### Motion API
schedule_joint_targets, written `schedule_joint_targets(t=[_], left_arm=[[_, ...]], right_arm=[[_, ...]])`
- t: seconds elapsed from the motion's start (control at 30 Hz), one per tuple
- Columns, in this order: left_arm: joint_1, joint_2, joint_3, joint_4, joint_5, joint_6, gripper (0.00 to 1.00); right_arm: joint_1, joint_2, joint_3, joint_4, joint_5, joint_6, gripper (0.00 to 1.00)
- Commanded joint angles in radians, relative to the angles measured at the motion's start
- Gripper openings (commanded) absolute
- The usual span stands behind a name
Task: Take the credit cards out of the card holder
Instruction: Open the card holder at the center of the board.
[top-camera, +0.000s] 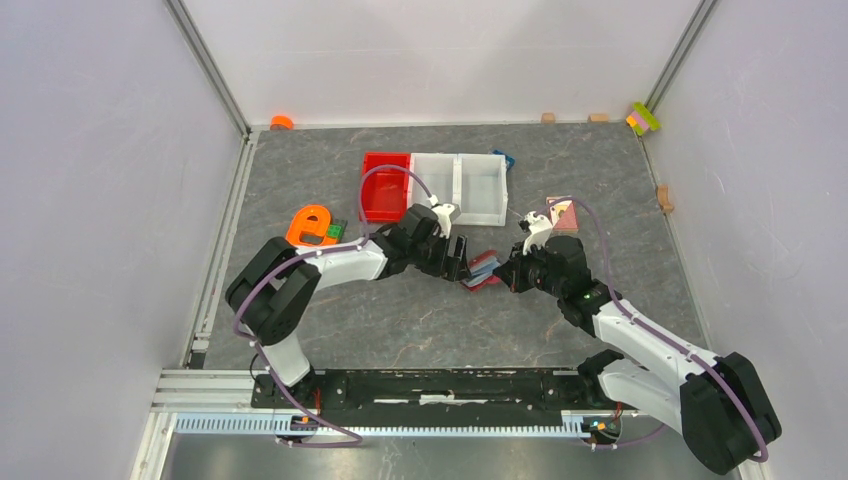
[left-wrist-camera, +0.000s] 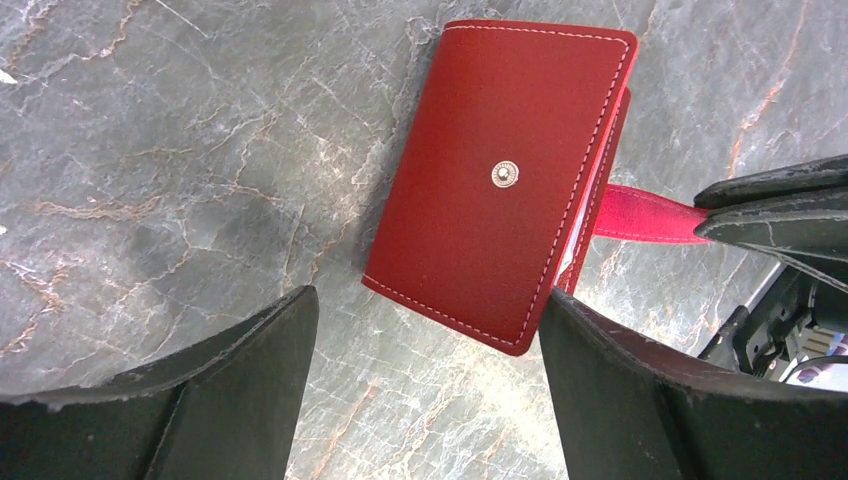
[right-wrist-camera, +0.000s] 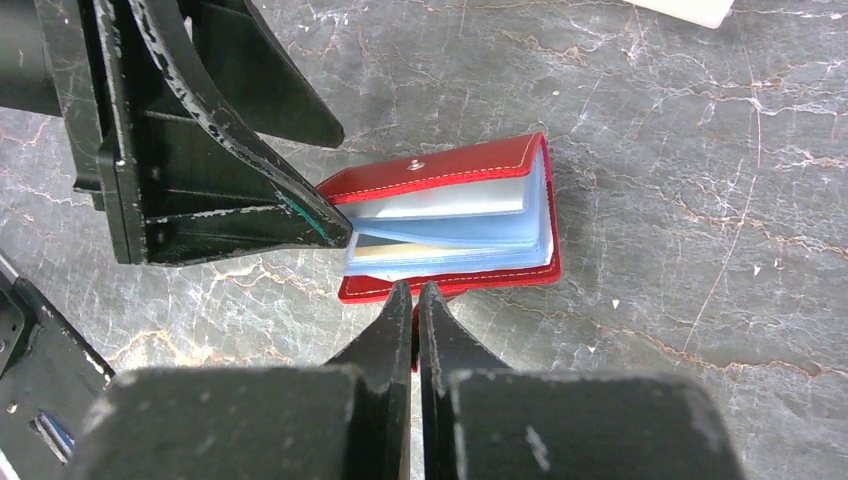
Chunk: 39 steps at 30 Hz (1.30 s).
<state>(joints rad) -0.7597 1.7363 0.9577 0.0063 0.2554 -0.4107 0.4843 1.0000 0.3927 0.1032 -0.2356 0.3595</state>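
The dark red card holder (top-camera: 482, 270) is held up by its tab between my two grippers. In the left wrist view its cover (left-wrist-camera: 500, 180) faces up, with a silver snap stud. My left gripper (left-wrist-camera: 425, 330) is open over its near edge, one finger touching the holder's side. In the right wrist view the card holder (right-wrist-camera: 450, 160) gapes open and shows pale blue sleeves (right-wrist-camera: 450, 230). A tan card edge (right-wrist-camera: 395, 248) shows in one sleeve; the other cards are hidden. My right gripper (right-wrist-camera: 415, 292) is shut on the holder's red snap tab (left-wrist-camera: 640, 215).
A bright red bin (top-camera: 385, 190) and a white divided bin (top-camera: 460, 188) stand behind the grippers. An orange part (top-camera: 310, 225) with a green block lies at the left. A pink-and-white card (top-camera: 563, 215) lies at the right. Small blocks line the back wall.
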Motion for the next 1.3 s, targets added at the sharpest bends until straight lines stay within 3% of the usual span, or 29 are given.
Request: schedule_joint_targets(t=[0.0, 0.33, 0.4, 0.43, 0.47, 1.0, 1.27], left_arm=[[0.007, -0.072, -0.041, 0.106, 0.035, 0.011, 0.86], [0.007, -0.045, -0.024, 0.085, 0.046, 0.027, 0.84], [0.006, -0.046, -0.031, 0.111, 0.084, 0.03, 0.87], [0.005, -0.048, -0.035, 0.125, 0.108, 0.032, 0.99], [0.004, -0.048, -0.037, 0.131, 0.122, 0.035, 1.0], [-0.01, 0.084, 0.075, 0.04, 0.192, 0.079, 1.0], [-0.01, 0.138, 0.131, -0.056, 0.156, 0.096, 0.85]], right_arm=[[0.005, -0.018, 0.017, 0.009, -0.012, -0.022, 0.0], [0.005, -0.036, 0.033, -0.034, -0.018, -0.048, 0.0], [0.005, -0.034, 0.04, -0.041, -0.024, -0.051, 0.0], [0.005, -0.034, 0.043, -0.044, -0.03, -0.053, 0.0], [0.005, -0.032, 0.047, -0.046, -0.035, -0.053, 0.0], [0.005, -0.017, 0.069, -0.056, -0.088, -0.059, 0.0], [0.005, -0.018, 0.079, -0.077, -0.073, -0.059, 0.0]])
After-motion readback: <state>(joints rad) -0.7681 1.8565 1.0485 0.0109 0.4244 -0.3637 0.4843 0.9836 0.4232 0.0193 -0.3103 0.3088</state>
